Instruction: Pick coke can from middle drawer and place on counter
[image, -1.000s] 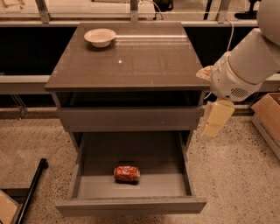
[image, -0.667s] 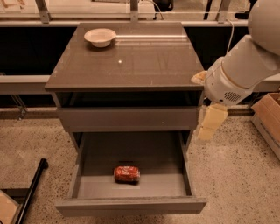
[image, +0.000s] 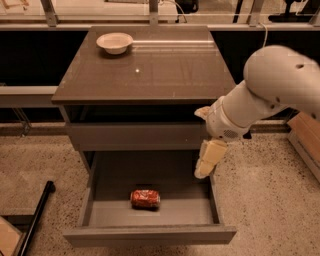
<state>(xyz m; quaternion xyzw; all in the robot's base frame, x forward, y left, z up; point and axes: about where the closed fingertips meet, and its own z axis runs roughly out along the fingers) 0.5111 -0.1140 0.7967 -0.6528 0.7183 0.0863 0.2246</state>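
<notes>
The coke can (image: 145, 198) lies on its side on the floor of the open middle drawer (image: 150, 234), near the middle. My gripper (image: 206, 165) hangs from the white arm (image: 270, 95) at the drawer's right wall, above and to the right of the can, not touching it. The counter (image: 150, 75) is the glossy brown-grey top of the cabinet above.
A white bowl (image: 115, 42) stands at the counter's far left corner. A black bar (image: 35, 220) leans on the speckled floor at the lower left. A cardboard box (image: 305, 140) sits on the floor at the right. Dark shelving runs behind the cabinet.
The arm has swung left and downward, bringing my gripper from beside the cabinet's right side to over the drawer's right wall. The can has not moved.
</notes>
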